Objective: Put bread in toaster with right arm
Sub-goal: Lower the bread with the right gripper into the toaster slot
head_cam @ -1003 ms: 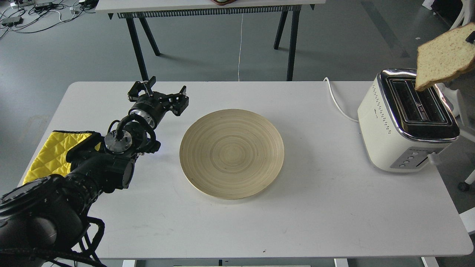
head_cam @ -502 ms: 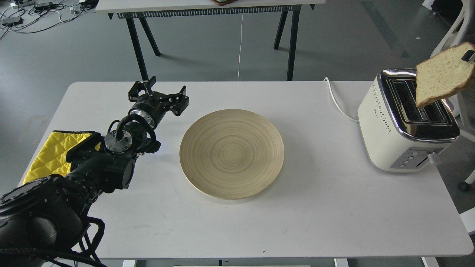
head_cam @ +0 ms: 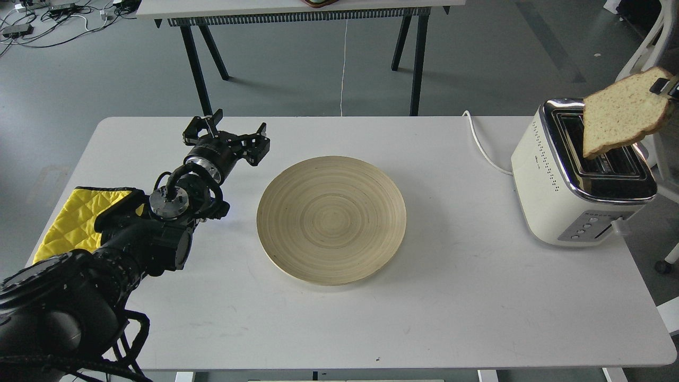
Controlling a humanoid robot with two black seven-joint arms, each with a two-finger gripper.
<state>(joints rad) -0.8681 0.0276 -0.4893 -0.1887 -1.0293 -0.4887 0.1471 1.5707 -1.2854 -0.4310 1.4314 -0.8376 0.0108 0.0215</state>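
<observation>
One slice of bread [head_cam: 620, 114], one toaster [head_cam: 557, 180], one wooden plate [head_cam: 331, 220], one yellow cloth [head_cam: 69, 220].

The right gripper [head_cam: 669, 87] is cut off at the right edge; only a fingertip shows on the bread [head_cam: 623, 112]. The yellow mitt [head_cam: 66, 217] at lower left is partly hidden by the left arm [head_cam: 143, 233].

My right claw [head_cam: 669, 86], barely in view at the edge, pinches the bread [head_cam: 623, 113] by its upper corner; the slice hangs tilted below-left of it, lowest corner over the toaster [head_cam: 551, 180] slots
</observation>
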